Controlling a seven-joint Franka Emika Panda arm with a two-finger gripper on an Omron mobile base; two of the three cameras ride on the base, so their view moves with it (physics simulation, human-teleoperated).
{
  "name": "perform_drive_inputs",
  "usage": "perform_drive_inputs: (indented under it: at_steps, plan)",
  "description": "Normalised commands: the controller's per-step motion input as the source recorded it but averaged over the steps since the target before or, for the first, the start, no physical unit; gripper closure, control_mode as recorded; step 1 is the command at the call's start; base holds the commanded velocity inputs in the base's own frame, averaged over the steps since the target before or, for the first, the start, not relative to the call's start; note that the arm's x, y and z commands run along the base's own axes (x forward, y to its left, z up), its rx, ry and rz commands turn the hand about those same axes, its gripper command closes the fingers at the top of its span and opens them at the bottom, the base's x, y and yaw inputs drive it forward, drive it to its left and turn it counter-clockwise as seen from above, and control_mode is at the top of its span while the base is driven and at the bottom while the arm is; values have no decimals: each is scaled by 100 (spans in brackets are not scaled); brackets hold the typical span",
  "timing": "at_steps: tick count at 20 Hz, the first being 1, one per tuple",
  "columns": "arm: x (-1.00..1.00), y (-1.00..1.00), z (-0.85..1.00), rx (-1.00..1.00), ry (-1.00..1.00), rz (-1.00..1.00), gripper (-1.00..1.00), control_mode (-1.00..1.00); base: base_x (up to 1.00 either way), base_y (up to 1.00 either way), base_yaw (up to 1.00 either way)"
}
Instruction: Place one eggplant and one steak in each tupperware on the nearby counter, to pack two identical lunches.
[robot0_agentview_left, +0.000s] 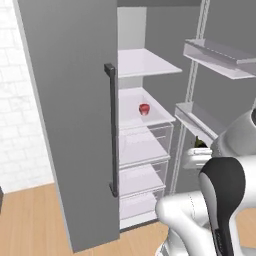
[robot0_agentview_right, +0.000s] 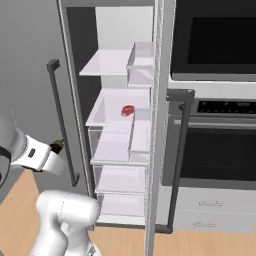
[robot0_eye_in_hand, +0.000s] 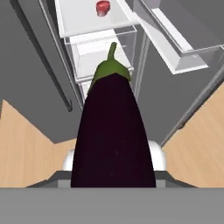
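Fridge: one tall grey refrigerator (robot0_agentview_left: 75, 125), right door swung open, left door shut, with white shelves and clear drawers inside.
Doors: two; the left door (robot0_agentview_left: 65, 100) carries one long dark vertical handle (robot0_agentview_left: 112, 130); the right door (robot0_agentview_right: 161, 125) shows its clear bins (robot0_agentview_left: 215, 57), two of them seen in the left base view.
Oven: one black built-in wall oven (robot0_agentview_right: 215, 100) just right of the fridge, with pale grey drawers beneath it.
Floor: light-brown wood floor (robot0_agentview_left: 30, 220), bare in front of the fridge and beside the open door.
Arm: one white arm with dark joints (robot0_agentview_left: 220, 200), standing in front of the fridge, near the right door's bins.
Eggplant: one long dark-purple eggplant (robot0_eye_in_hand: 113, 135) with a green cap, stem pointing toward the fridge shelves; it sits outside the fridge, above the floor.
Jaws: clenched on the eggplant, gripper (robot0_eye_in_hand: 113, 175) largely hidden under it.
Steak: one small red steak (robot0_agentview_right: 128, 110) lying on a middle white shelf, well apart from the eggplant, shelf space bare around it.
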Motion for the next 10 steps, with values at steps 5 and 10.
perform_drive_inputs:
  at_steps: [5,10]
  plan:
    - [0,0,0,0,0,0,100,100,-100,-17,-5]
    - [0,0,0,0,0,0,100,100,-65,-66,-36]
